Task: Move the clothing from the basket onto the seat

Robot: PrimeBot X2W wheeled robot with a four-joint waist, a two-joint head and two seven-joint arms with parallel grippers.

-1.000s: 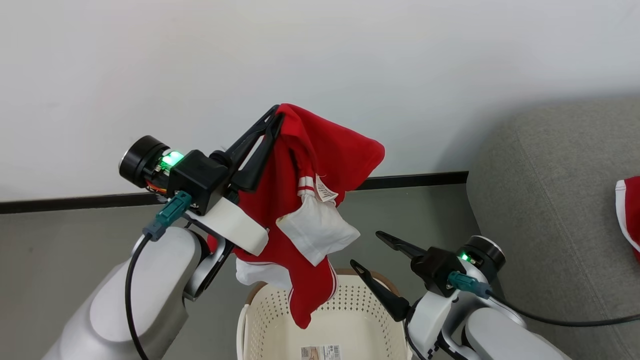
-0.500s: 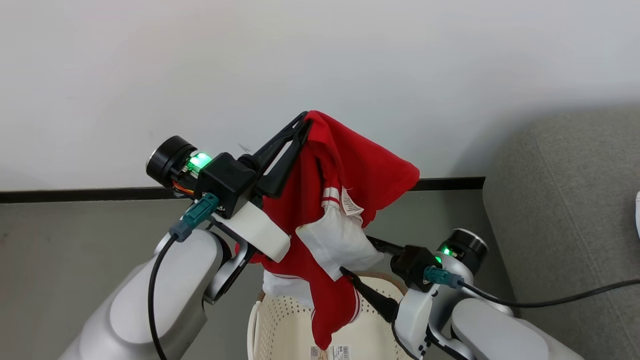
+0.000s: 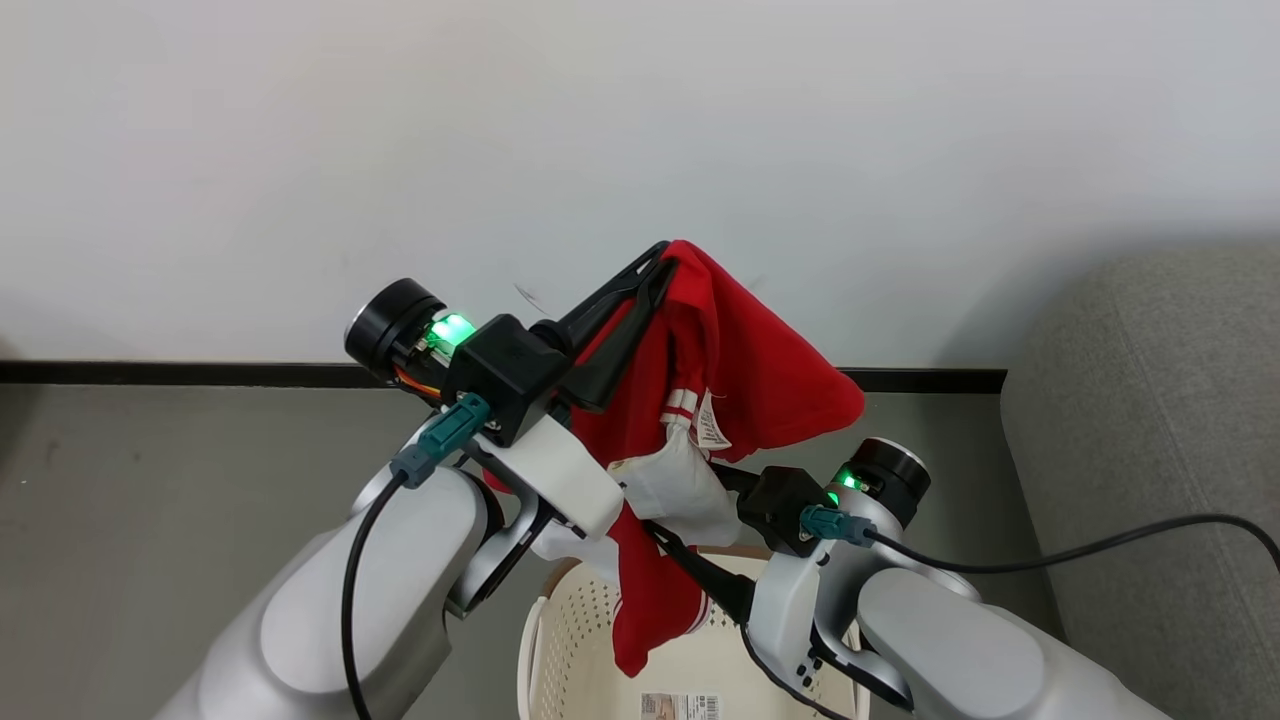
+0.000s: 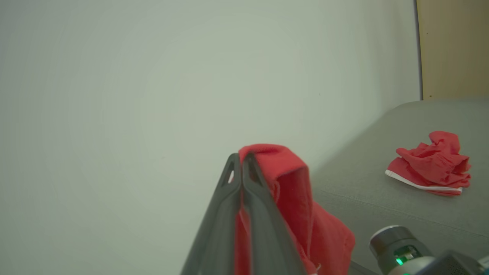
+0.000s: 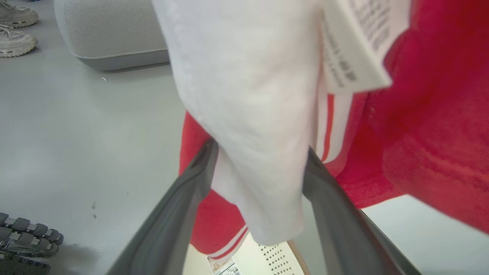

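My left gripper [image 3: 660, 262] is raised in front of the wall, shut on the top fold of a red garment of the clothing [image 3: 745, 370], and it appears again in the left wrist view [image 4: 240, 156]. The garment hangs down with a white pocket lining [image 3: 680, 485] and a tag, its lower end over the basket [image 3: 570, 640]. My right gripper [image 3: 685, 510] is open, its fingers [image 5: 206, 160] on either side of the white lining [image 5: 252, 114]. The grey seat [image 3: 1150, 420] stands to the right. A second crumpled red garment [image 4: 429, 164] lies on the seat [image 4: 382, 198].
A white wall with a black baseboard [image 3: 200, 374] runs behind the grey floor. Pale shoes [image 5: 15, 26] stand by the sofa's end [image 5: 110, 34]. A dark treaded object [image 5: 26, 236] sits on the floor. A label [image 3: 680, 706] lies in the basket.
My right gripper has moved left to the hanging garment, and its open fingers now straddle the white lining. The head camera has turned, shifting the whole scene rightward. The left grip is unchanged.
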